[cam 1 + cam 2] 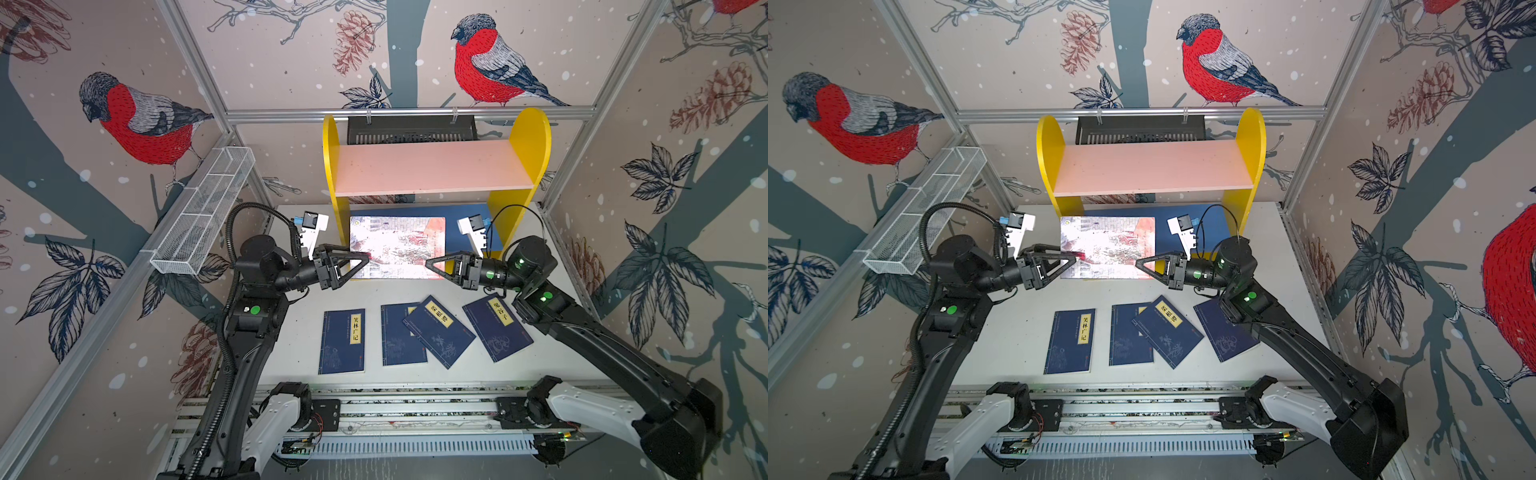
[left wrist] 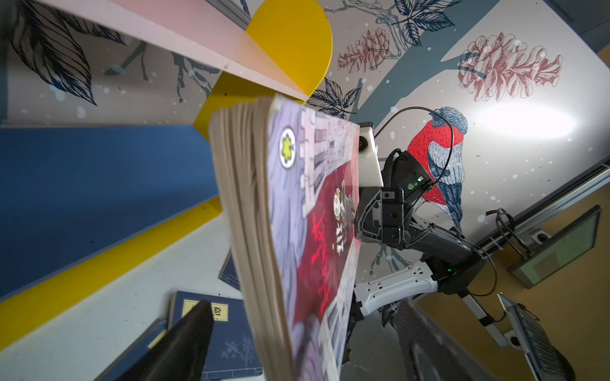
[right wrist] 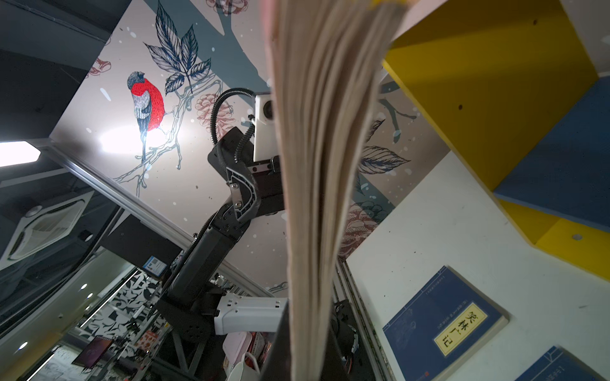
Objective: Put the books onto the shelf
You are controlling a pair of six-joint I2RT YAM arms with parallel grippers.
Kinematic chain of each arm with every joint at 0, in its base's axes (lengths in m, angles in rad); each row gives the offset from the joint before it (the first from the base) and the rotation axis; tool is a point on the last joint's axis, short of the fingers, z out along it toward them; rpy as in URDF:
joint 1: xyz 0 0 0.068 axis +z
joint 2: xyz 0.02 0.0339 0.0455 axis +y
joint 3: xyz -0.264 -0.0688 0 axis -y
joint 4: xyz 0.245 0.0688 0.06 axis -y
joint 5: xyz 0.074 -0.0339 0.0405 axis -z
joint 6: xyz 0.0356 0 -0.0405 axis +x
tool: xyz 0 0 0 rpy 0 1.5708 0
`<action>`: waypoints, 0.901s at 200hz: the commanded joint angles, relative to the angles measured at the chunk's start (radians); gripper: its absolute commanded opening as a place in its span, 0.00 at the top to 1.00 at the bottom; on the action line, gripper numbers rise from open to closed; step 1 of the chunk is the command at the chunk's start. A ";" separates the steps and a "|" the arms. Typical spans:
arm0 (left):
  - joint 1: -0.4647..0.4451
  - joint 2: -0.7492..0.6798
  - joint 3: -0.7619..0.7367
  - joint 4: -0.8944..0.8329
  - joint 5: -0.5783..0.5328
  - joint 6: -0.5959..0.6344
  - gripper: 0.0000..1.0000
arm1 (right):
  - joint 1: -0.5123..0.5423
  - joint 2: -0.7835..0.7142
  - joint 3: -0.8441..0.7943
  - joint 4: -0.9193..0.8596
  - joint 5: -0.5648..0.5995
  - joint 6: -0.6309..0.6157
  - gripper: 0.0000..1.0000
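Grey-lilac book (image 1: 397,245): light, floppy paperback, pages fanning, best held at both short edges; right claw (image 1: 428,262) clamps one, left claw (image 1: 368,258) stands open astride the other.

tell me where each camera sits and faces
Top views: overhead, above the arm bases, looking down on shelf and navy books; left arm, right arm, left gripper, right gripper show.
Left wrist: on the left arm, facing the grey-lilac book between its jaws; own finger and right arm show.
Right wrist: on the right arm, facing that book's page edge; left arm shows.
Shared: all show the book and shelf.
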State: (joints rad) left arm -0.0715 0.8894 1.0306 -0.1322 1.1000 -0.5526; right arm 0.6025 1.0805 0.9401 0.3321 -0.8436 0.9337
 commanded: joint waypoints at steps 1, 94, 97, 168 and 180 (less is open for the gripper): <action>0.018 -0.007 0.084 -0.191 -0.161 0.183 0.11 | -0.035 0.009 0.066 -0.094 0.016 -0.041 0.99; 0.068 0.003 0.338 -0.336 -0.544 0.289 0.08 | -0.164 0.257 0.524 -0.367 -0.048 -0.071 0.99; 0.068 0.003 0.340 -0.334 -0.541 0.288 0.08 | -0.166 0.267 0.536 -0.370 -0.047 -0.070 1.00; 0.073 0.001 0.339 -0.306 -0.460 0.274 0.08 | -0.175 0.442 0.789 -0.443 -0.032 -0.053 0.99; 0.072 -0.001 0.325 -0.286 -0.429 0.257 0.08 | -0.176 0.467 0.816 -0.453 -0.032 -0.047 1.00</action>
State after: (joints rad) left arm -0.0021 0.8909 1.3674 -0.4549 0.6067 -0.2825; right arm 0.4252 1.5120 1.7065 -0.1123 -0.8703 0.8864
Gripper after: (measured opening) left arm 0.916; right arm 0.089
